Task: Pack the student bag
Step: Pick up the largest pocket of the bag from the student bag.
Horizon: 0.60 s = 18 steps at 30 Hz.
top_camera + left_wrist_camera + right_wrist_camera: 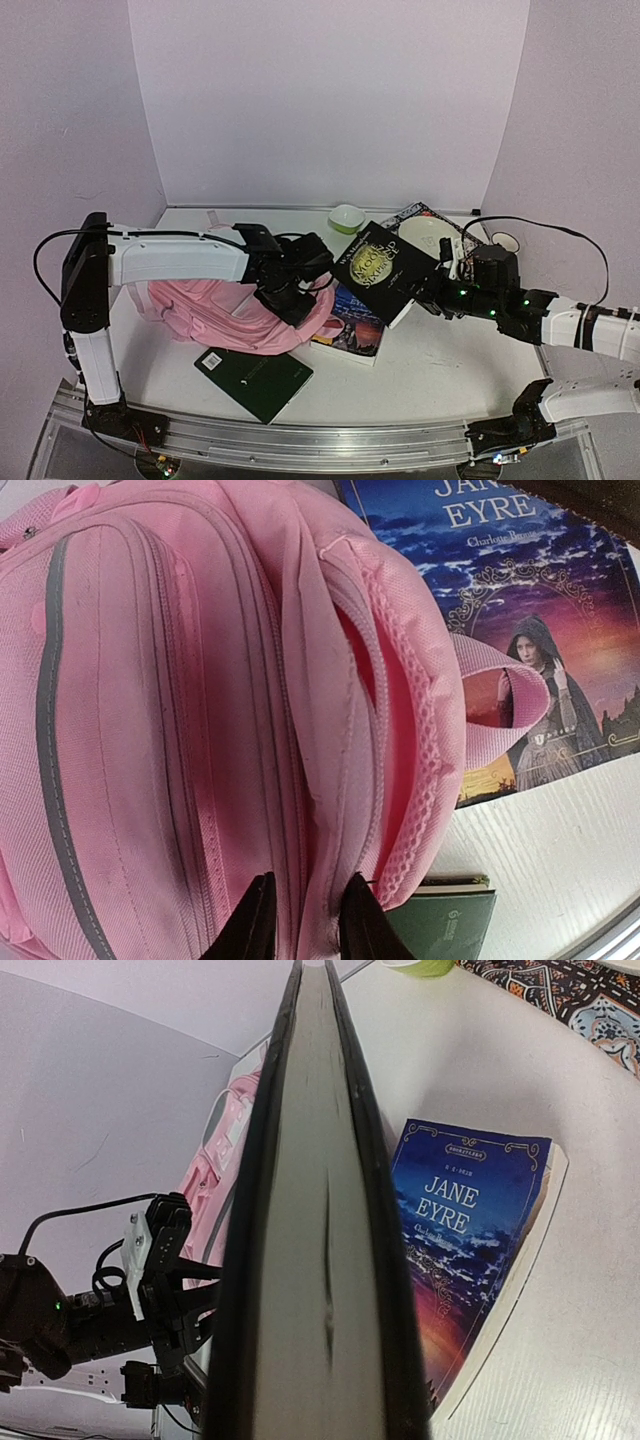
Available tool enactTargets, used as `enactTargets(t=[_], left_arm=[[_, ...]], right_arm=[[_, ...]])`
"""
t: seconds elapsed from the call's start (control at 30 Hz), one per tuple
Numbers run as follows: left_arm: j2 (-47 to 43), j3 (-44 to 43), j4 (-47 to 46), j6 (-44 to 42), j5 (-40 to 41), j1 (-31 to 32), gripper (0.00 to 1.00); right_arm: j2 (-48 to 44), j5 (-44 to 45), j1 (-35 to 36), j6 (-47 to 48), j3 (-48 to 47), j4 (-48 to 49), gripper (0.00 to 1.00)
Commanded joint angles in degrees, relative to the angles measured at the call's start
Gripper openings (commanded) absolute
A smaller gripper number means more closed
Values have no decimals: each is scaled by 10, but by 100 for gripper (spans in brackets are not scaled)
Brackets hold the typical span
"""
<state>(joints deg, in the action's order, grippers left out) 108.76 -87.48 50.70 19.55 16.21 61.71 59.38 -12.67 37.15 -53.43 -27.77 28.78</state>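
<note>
The student bag (215, 310) lies on its side at the left of the table, pink and soft. In the left wrist view its zipped ridges (200, 710) fill the left and middle of the frame. My left gripper (290, 298) rests on the bag's right end, its dark fingertips (365, 920) a little apart astride a fabric fold by the opening, not pinching it. My right gripper (432, 290) is shut on the lower corner of a black book (385, 265), held tilted above the table. That book's page edge (320, 1260) hides the right fingers in the right wrist view.
A blue Jane Eyre book (352, 322) lies flat beside the bag's mouth, under the bag's strap loop (505, 685). A dark green book (255, 380) lies near the front edge. At the back stand a green bowl (346, 217), a plate (425, 232) and a mug (505, 242).
</note>
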Motion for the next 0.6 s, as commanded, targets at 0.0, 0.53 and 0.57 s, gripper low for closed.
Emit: enactTargets(t=[0.0, 0.53, 0.57], left_arm=[[-39, 10, 32, 7, 13, -4, 23], [14, -15, 28, 1, -19, -3, 2], [11, -19, 28, 1, -13, -3, 0]], right_arm=[[-7, -10, -2, 6, -24, 98, 0], [7, -25, -2, -9, -29, 114, 0], [7, -26, -2, -10, -29, 114, 0]])
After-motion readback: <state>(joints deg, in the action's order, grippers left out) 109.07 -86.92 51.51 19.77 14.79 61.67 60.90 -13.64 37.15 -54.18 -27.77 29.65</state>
